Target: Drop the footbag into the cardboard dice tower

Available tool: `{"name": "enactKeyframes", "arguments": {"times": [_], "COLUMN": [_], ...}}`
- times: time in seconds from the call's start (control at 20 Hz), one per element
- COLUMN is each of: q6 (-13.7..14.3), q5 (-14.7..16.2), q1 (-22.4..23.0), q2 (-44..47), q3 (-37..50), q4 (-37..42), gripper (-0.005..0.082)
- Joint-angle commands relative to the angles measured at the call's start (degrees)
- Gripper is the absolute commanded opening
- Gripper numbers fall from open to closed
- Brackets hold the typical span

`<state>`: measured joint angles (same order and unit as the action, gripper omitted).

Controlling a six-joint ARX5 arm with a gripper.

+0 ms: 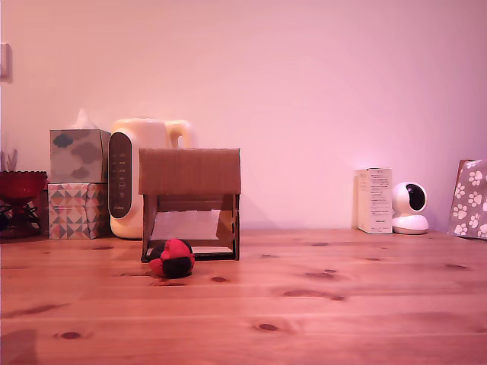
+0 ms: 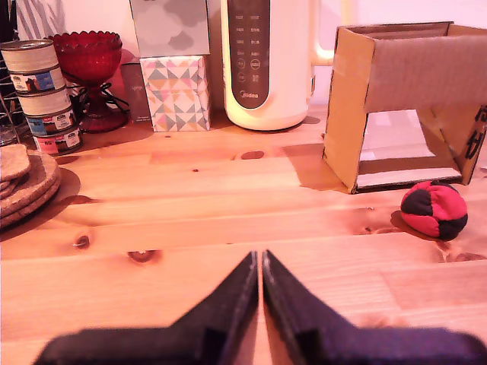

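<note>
The footbag point(image 1: 173, 258) point(image 2: 434, 210), a small ball of red and black panels, rests on the wooden table just in front of the cardboard dice tower point(image 1: 190, 173) point(image 2: 415, 72). The tower is brown corrugated cardboard with a solid upper band and a lower front opening showing a pale sloped ramp. My gripper point(image 2: 261, 258) shows only in the wrist view, its two black fingers pressed together with nothing between them. It hovers over bare table, well short of the footbag and the tower. The arm does not appear in the exterior view.
Behind the tower stand a cream kettle point(image 1: 137, 175) point(image 2: 266, 61) and two stacked tissue boxes point(image 1: 76, 186) point(image 2: 173, 68). A red bowl point(image 2: 87, 57), stacked cans point(image 2: 42, 95) and cork coasters point(image 2: 23, 179) sit nearby. A white box point(image 1: 374, 201), small camera point(image 1: 410, 207) and paw-print bag point(image 1: 470, 199) stand at the exterior view's right.
</note>
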<state>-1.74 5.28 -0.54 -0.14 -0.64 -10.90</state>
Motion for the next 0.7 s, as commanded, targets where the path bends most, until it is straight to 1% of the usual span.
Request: {"name": "enactKeyframes", "arguments": {"times": [0.0,0.3,0.45,0.5,0.55,0.6,0.65], "q6": [0.24,0.24,-0.57,-2.99,-4.72,-6.27,-6.8], "q5": [0.24,0.24,0.79,0.92,0.92,1.14,1.84], "q1": [-0.09,-0.09,-0.09,-0.09,-0.09,-0.09,-0.07], "q2": [-0.59,-0.59,-0.59,-0.59,-0.59,-0.59,-0.59], "q3": [0.96,0.96,0.57,-0.07,-1.07,-2.47,-3.91], "q4": [-0.85,-0.57,3.72,5.09,5.44,5.33,5.35], "gripper": [-0.0024,-0.0024,-0.0024,-0.0024,-0.0024,-0.0024,-0.0024]}}
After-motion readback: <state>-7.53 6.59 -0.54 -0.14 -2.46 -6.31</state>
